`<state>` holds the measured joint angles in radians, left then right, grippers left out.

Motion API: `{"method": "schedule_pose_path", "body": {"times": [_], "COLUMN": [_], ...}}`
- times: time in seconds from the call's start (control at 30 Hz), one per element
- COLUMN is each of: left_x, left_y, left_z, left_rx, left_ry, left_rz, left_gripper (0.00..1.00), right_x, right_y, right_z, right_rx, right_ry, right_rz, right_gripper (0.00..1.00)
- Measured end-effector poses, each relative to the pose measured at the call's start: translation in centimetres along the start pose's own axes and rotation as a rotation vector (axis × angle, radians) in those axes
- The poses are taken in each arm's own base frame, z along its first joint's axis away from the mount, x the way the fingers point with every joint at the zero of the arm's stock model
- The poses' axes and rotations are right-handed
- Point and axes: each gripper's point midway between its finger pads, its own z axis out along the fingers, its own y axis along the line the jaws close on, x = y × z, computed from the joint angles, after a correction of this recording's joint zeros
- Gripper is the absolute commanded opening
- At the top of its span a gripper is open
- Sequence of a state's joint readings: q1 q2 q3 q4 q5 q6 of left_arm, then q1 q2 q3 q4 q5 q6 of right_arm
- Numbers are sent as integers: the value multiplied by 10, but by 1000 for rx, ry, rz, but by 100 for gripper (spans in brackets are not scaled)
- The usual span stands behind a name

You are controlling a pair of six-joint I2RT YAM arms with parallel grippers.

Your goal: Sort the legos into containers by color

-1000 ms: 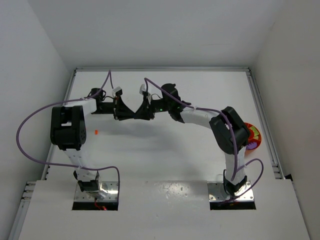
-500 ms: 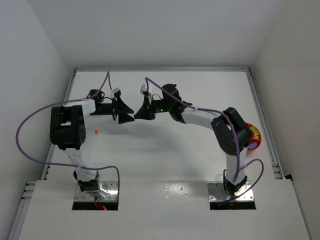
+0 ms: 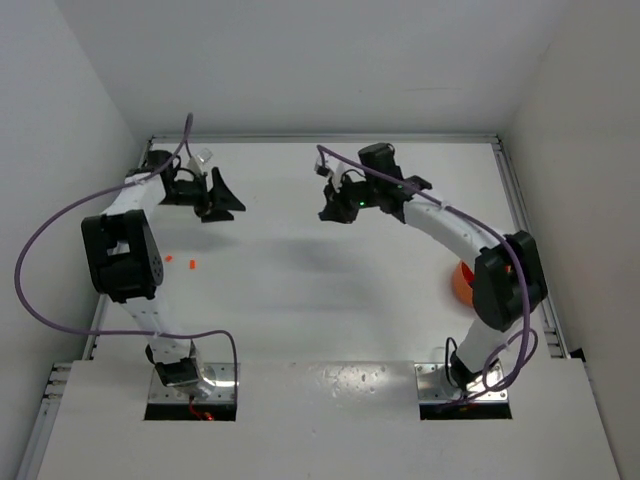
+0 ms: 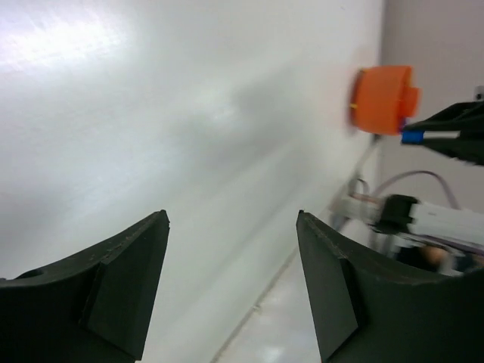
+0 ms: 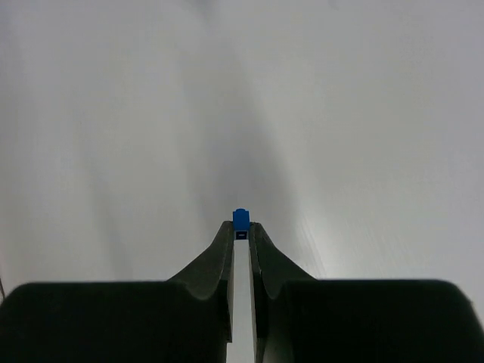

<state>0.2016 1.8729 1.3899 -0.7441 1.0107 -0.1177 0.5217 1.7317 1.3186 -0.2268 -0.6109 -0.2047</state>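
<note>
A small blue lego [image 5: 240,219] is pinched at the very tips of my right gripper [image 5: 240,227], which is shut on it above the bare white table. From overhead, the right gripper [image 3: 328,207] hovers at the back middle. My left gripper [image 3: 224,205] is at the back left, open with nothing between its fingers [image 4: 136,257]. In the left wrist view, the blue lego [image 4: 412,137] shows far off at the right gripper's tip. Two small orange legos [image 3: 168,259] [image 3: 192,264] lie on the table at the left. The orange bowl [image 3: 462,283] sits at the right, mostly hidden behind my right arm.
The bowl [image 4: 384,100] also shows side-on in the left wrist view. White walls close in the table on the left, back and right. A metal rail [image 3: 520,220] runs along the right edge. Purple cables loop off both arms.
Both grippers met at the back middle a second ago. The left one has opened and swung away to the back left. The right one has shut on the blue lego and pulled right.
</note>
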Motion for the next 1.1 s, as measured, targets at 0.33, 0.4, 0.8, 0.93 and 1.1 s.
{"method": "schedule_pose_path", "body": {"times": [0.33,0.4,0.8,0.93,1.1], "left_x": [-61,-63,-37,-46,-63], "left_y": [-74,-95,-123,-106,-93], "left_z": [7,19,70,59,52], "left_rx": [-165,-163,-174,-188,-326], "left_ry": [-8,7,120,81,34], "left_rz": [535,609,696,589,589], "left_gripper": [87,96,100,100,100], "right_x": [129,143,200,210,224], "right_y": [-37,-25,17,19,24], "right_z": [-178,-210,-294,-304,-308], "right_rx": [234,241,203,207,176], "right_ry": [613,693,970,1001,1043], "right_rz": [70,63,173,208,247], "right_gripper": [0,0,0,0,0]}}
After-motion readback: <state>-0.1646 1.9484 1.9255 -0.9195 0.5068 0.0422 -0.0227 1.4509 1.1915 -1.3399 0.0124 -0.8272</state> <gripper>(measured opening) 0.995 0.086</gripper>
